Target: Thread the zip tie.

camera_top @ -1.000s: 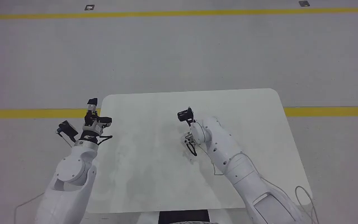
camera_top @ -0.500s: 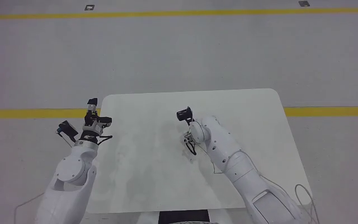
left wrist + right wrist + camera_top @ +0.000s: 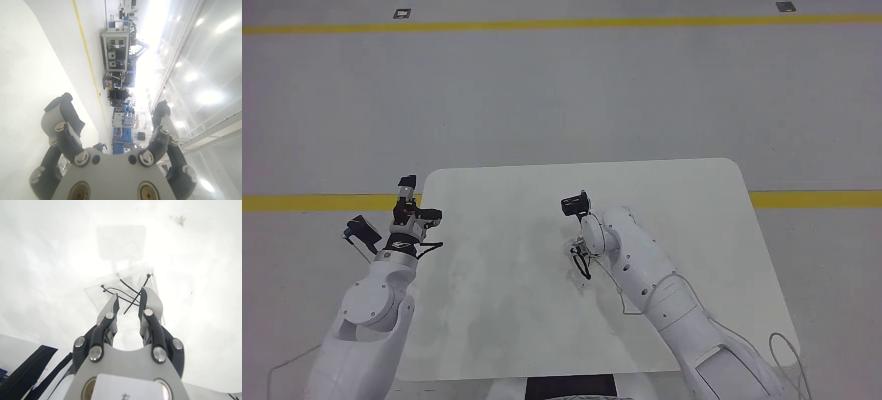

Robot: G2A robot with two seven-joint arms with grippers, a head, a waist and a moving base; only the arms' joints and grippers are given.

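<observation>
Black zip ties (image 3: 132, 303) on a clear sheet (image 3: 105, 281); white table (image 3: 682, 200); grey floor (image 3: 542, 90), yellow stripe (image 3: 542, 23) along the frame's top; silver-and-black right gripper (image 3: 129, 291).

Four thin black zip ties (image 3: 132, 300) are lying loose and flat in a little pile on a clear plastic plate (image 3: 90, 291), which sits on the white desk (image 3: 37, 256). None are threaded. The straps cross over each other around the middle, and the little square heads are fanned out well apart. One strap curves a bit, the other three look pretty straight.
</observation>
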